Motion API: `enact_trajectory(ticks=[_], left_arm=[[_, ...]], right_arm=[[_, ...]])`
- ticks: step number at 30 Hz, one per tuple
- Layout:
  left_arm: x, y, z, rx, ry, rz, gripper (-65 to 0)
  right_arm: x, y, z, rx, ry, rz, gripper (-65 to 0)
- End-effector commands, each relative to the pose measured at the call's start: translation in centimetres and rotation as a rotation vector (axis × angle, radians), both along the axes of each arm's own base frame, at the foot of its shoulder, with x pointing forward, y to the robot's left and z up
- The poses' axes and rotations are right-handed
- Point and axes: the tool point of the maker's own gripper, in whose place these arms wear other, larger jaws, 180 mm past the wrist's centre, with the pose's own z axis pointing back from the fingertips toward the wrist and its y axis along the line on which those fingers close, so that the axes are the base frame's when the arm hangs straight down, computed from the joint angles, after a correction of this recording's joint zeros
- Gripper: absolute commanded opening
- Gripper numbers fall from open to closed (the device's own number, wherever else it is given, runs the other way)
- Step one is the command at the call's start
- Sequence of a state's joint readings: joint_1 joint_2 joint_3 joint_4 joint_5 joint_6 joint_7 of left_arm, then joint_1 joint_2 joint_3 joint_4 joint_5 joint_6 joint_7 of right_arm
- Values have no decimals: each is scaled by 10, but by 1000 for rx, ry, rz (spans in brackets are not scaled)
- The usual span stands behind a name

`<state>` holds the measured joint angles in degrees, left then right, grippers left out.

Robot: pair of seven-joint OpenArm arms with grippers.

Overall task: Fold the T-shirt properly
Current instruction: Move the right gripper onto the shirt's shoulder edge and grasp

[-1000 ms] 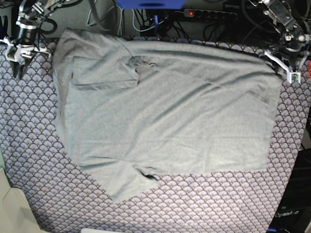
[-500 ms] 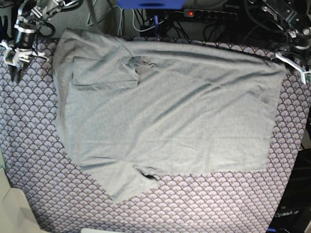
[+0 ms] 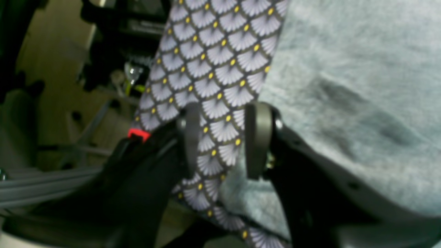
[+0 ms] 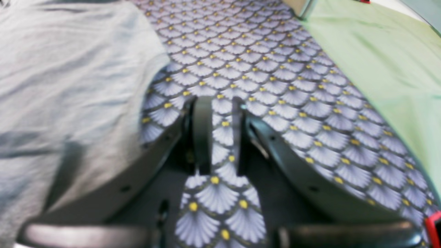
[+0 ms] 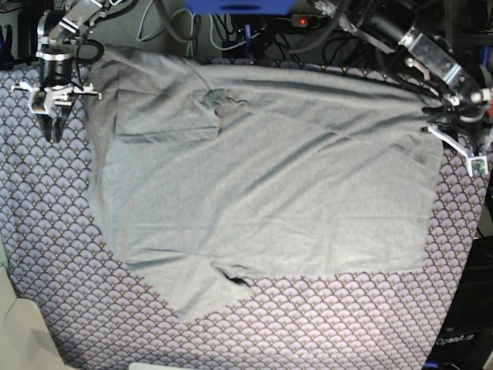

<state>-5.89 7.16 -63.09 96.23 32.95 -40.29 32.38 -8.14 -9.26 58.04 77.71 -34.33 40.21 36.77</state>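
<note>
Across the scallop-patterned tablecloth (image 5: 308,324) I am lining both part-open, empty grippers, left gripper (image 3: 220,141) and right gripper (image 4: 217,134), beside the T-shirt (image 5: 262,177) edges, aiming to pinch fabric only.

Large plain light grey T-shirt (image 5: 262,177), soft knit, no print. Spread mostly flat and lying sideways, hem edge toward the base view's right, collar area toward the upper left. One short sleeve folded in over the body at upper left; the other sticking out at lower left. Shallow wrinkles running diagonally across the fabric.
</note>
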Motion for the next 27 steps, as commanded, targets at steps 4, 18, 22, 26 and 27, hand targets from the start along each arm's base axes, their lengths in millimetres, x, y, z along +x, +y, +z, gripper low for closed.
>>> enact_trajectory(ticks=[4, 18, 22, 26, 27], left_arm=[[25, -1, -2, -14, -23, -16, -432], [37, -15, -13, -40, 1, -62, -432], [38, -17, -18, -51, 8, -66, -432], [38, -21, -27, -76, 24, -72, -432], [38, -22, -28, -78, 24, -72, -432]], right_arm=[[10, 6, 0, -36, 10, 42, -521], [34, 38, -11, -88, 145, 169, -438], [31, 37, 13, -83, 56, 160, -438], [22, 37, 35, -125, -5, 172, -439], [20, 42, 33, -121, -1, 191, -439]])
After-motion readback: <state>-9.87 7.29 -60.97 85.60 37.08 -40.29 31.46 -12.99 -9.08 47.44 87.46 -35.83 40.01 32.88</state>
